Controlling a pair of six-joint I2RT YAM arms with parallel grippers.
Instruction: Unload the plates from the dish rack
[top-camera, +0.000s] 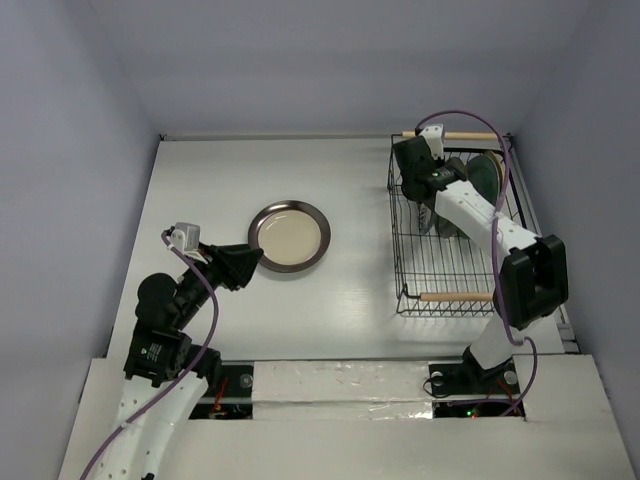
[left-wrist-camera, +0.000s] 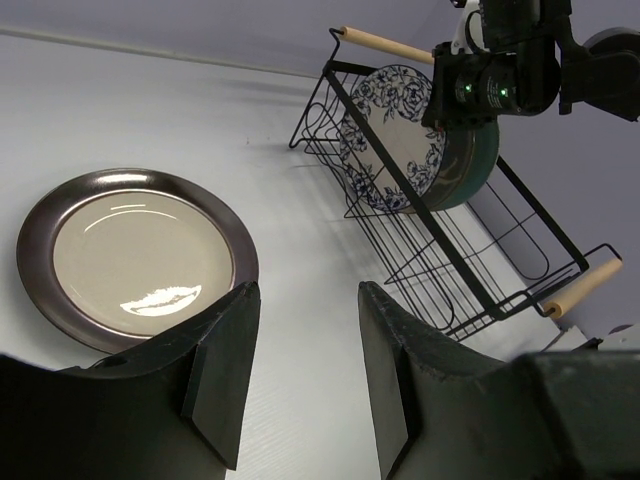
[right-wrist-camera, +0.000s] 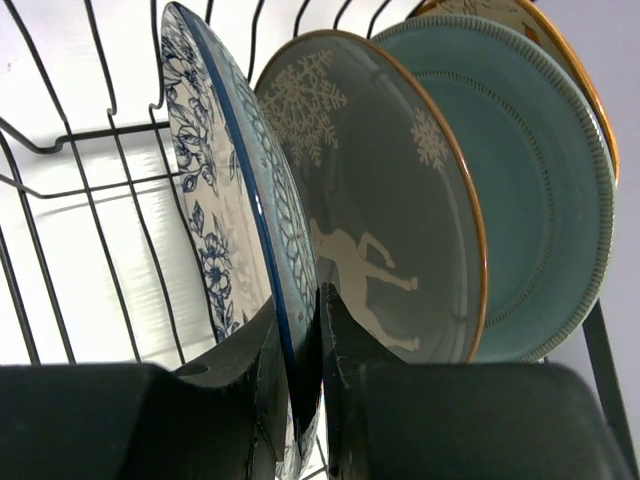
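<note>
where the black wire dish rack (top-camera: 445, 270) stands at the upper right of the overhead view, the right claw (top-camera: 425, 192) reaches down into its far end. in the right wrist view this claw (right-wrist-camera: 300, 320) is drawn narrow onto the white round plate with a blue floral rim (right-wrist-camera: 215, 190), with one black finger (right-wrist-camera: 245, 390) against each face at the plate's edge. that plate stands on edge between the rack's wires, first in a row. behind it, toward the right of the frame, stand the dark round plate with a pale deer pattern (right-wrist-camera: 390, 230), the plain teal round plate (right-wrist-camera: 530, 190) and, only a sliver at the top right, a tan-rimmed plate (right-wrist-camera: 500, 10). light wooden rod handles (top-camera: 455, 296) cross the rack's near and far ends.

left of centre in the overhead view, the cream round plate with a dark rim (top-camera: 288, 235) lies flat on the white bench (top-camera: 350, 310), well apart from the rack. the left claw (top-camera: 248, 260) hovers just beside this plate's lower left edge. in the left wrist view its fingers (left-wrist-camera: 225, 370) stand partly apart with nothing between them.
</note>
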